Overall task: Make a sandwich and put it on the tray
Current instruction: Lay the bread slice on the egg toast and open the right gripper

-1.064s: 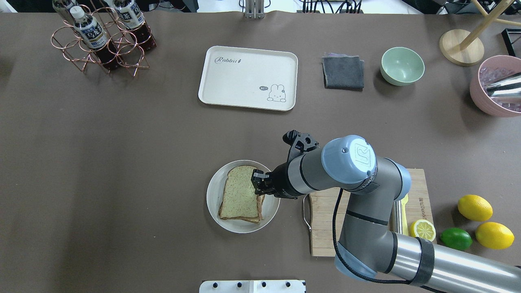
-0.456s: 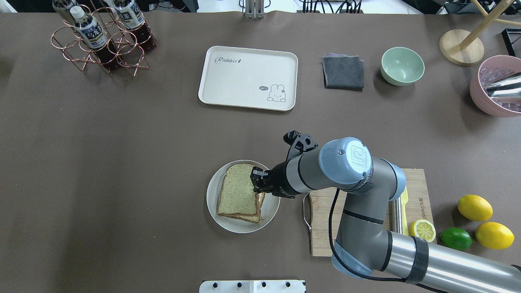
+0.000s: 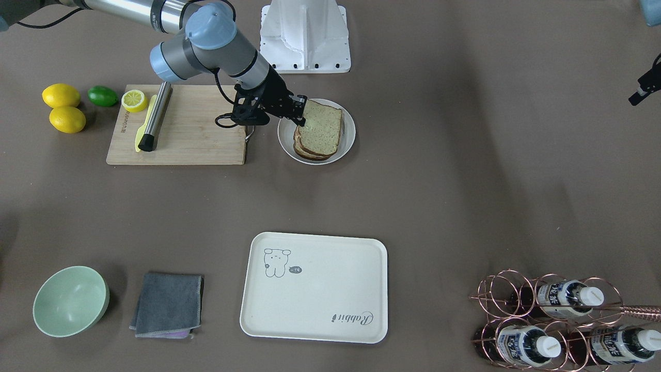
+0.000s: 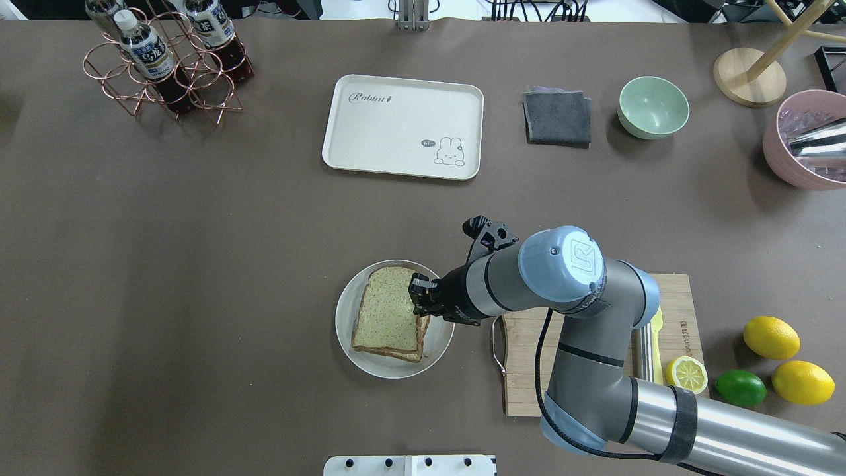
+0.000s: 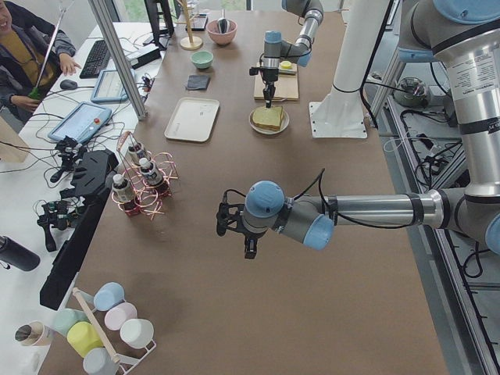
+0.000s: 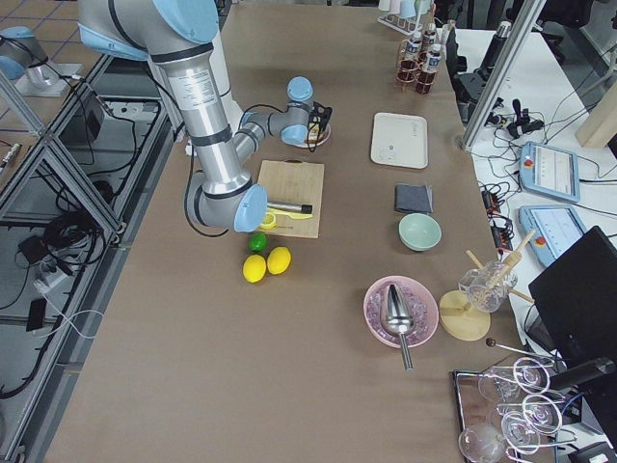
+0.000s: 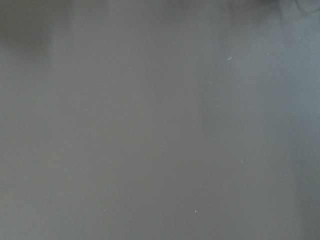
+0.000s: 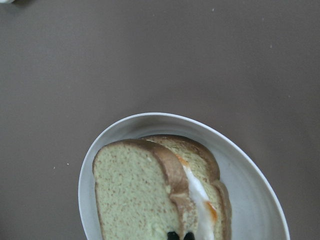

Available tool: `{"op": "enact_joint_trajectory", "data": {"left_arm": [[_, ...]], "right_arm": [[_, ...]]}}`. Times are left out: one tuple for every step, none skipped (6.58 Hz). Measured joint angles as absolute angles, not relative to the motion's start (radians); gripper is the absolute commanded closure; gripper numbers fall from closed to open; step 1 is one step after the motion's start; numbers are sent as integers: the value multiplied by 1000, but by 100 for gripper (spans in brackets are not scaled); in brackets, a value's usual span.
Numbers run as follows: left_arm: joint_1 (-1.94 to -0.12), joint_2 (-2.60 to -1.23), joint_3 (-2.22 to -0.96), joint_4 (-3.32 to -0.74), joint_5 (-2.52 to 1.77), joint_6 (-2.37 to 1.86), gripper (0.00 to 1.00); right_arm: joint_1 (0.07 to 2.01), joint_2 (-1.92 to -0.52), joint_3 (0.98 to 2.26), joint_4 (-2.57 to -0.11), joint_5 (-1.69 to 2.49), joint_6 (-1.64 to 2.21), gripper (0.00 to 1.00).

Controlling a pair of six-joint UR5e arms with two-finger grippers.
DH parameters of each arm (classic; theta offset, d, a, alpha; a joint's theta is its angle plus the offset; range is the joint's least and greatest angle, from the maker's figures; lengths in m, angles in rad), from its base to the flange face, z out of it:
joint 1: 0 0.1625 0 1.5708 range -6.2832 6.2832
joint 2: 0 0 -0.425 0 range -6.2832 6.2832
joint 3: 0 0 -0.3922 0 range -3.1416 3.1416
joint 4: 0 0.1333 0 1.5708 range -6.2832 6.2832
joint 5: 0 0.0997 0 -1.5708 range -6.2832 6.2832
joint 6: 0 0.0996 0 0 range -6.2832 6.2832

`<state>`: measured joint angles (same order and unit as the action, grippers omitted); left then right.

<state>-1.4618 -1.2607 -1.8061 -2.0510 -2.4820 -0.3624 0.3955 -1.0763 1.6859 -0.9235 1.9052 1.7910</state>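
The sandwich (image 4: 388, 316), two speckled tan bread slices around a white fried egg (image 8: 197, 185), lies on the round grey-white plate (image 4: 345, 330) in the lower middle of the overhead view. It is not yet on the cream-white rounded-rectangle tray (image 4: 370, 142) at the upper middle. The right hand (image 4: 418, 299) sits at the sandwich's right edge, fingertips (image 8: 173, 235) drawn narrow over the top slice's crust, and the crust's edge is clamped between them. We judge that gripping only the top slice could peel it away, or let the egg slide out on the way across the brown bench (image 4: 198, 264). The left hand (image 5: 234, 226) hangs well apart, and we cannot tell its opening.
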Motion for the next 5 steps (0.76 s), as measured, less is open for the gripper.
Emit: {"op": "enact_joint_trajectory", "data": {"left_arm": [[-1462, -1261, -1807, -2051, -2482, -363, 3], [-1462, -1262, -1807, -2051, -2482, -364, 3], [-1462, -1262, -1807, -2051, -2482, -365, 4], [-1462, -1262, -1807, -2051, -2482, -365, 3], [-1462, -1263, -1807, -2050, -2482, -365, 4]], "right_arm": [[394, -1080, 1685, -923, 1905, 1791, 72], [394, -1083, 1685, -923, 1905, 1792, 60], [393, -1085, 1685, -923, 1904, 1792, 59], [393, -1086, 1684, -923, 1903, 1792, 57], [393, -1087, 1684, -923, 1902, 1792, 49]]}}
